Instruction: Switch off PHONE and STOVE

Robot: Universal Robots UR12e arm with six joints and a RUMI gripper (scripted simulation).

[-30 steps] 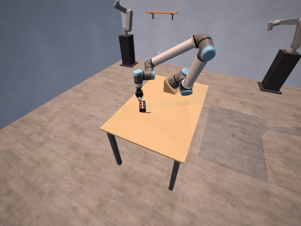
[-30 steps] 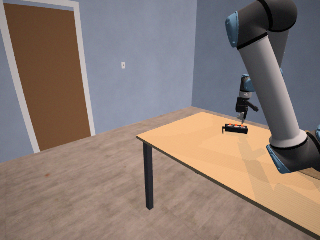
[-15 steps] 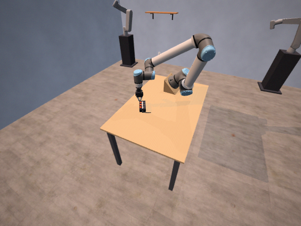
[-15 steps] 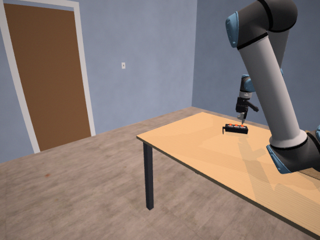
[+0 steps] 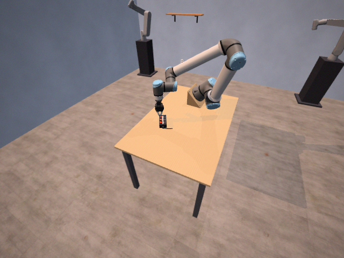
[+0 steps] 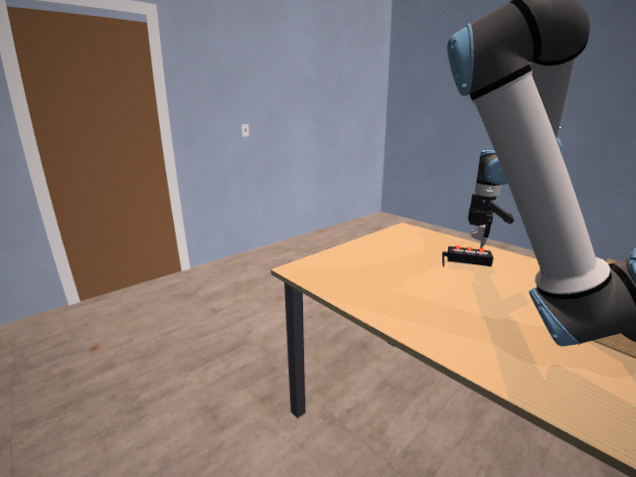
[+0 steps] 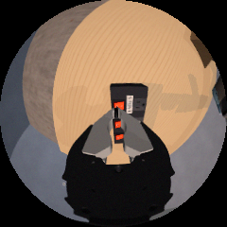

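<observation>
A small black power strip (image 5: pixel 162 121) (image 6: pixel 470 255) (image 7: pixel 128 101) lies the right way up on the wooden table (image 5: pixel 180 150) (image 6: pixel 410 302) (image 7: pixel 95 61), near its left edge. Three red switches show along its top. In the wrist view two red switches show between my fingers and one beyond the tips. My gripper (image 5: pixel 159 113) (image 6: pixel 481 238) (image 7: pixel 115 108) is shut with nothing between the fingers. It points straight down and its tips hang just above the strip's end nearest the arm, over the switch row. The switch labels are too small to read.
A short black cord stub (image 5: pixel 168 128) (image 6: pixel 444 258) sticks out of the strip's far end. The arm's wedge-shaped base (image 5: pixel 194 100) stands at the table's back edge. Two other arms on black pedestals (image 5: pixel 144 56) (image 5: pixel 319 80) stand on the floor beyond.
</observation>
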